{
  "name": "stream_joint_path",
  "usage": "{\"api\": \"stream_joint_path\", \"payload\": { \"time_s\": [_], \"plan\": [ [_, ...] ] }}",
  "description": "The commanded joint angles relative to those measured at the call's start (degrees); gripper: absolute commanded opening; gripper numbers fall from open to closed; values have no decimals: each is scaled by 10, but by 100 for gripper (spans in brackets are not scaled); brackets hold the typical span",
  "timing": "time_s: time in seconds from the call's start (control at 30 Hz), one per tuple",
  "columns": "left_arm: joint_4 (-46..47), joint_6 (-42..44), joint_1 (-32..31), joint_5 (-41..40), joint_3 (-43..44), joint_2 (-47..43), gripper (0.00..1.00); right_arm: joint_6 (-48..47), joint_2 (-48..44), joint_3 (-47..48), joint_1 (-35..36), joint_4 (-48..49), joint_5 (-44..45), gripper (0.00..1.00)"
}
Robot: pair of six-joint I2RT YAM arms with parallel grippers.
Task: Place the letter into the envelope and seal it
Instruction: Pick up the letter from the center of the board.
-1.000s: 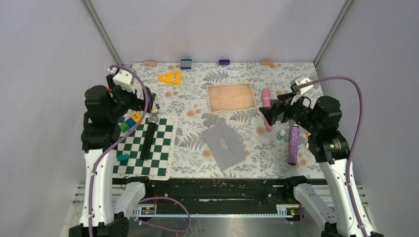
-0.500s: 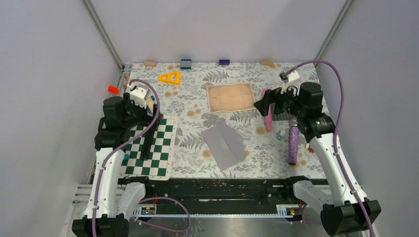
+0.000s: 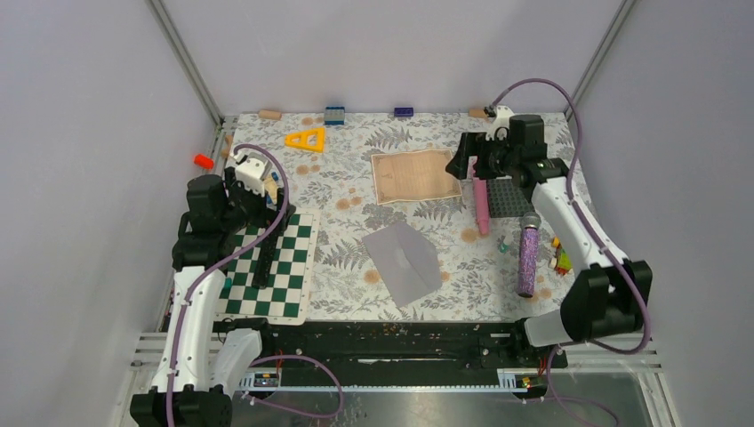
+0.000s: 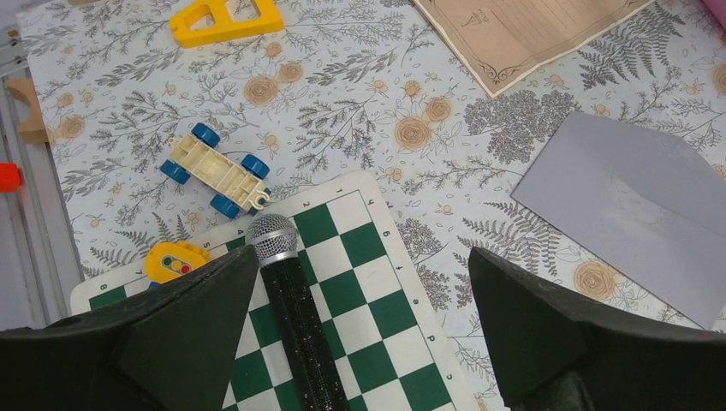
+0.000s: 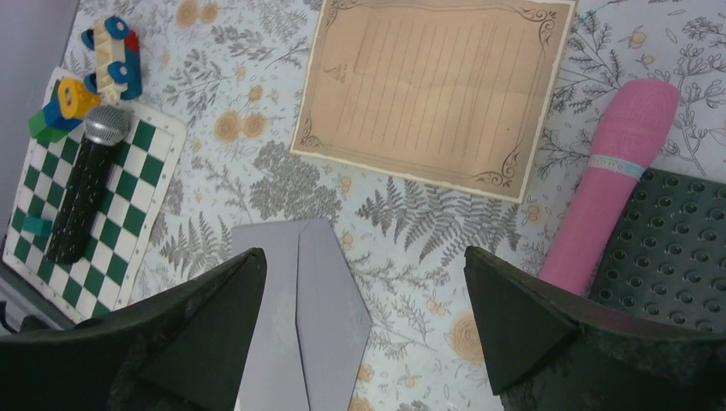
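Your right gripper (image 5: 364, 274) hangs wide open, holding nothing, by the tan letter (image 5: 432, 90); the grey envelope (image 5: 300, 317) lies apart; your left gripper (image 4: 360, 265) gapes empty above the chessboard (image 4: 402, 342).

We read very little here. The chessboard (image 4: 377, 291), between the left jaws and just ahead of them, has small border marks along its edge. One of these reads 4, the next ones look like 5 and 6 but we're not sure, and the rest are too small. The pink microphone (image 5: 612, 184), ahead of the right jaws toward their right-hand side, has a pale band with tiny print we can't read. The letter (image 5: 437, 90), ahead of the right jaws, shows ruled lines and a small emblem but no legible words.
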Motion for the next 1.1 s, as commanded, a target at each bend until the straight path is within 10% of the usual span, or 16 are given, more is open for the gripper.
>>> {"api": "stream_joint_path", "payload": {
  "time_s": [0.0,1.07],
  "plan": [
    [32,-3,3,21,-1,-3,99,18,73,66,10,-11,32,93],
    [32,-7,3,61,-7,-10,99,52,410,301,25,-132,136,88]
  ]
}}
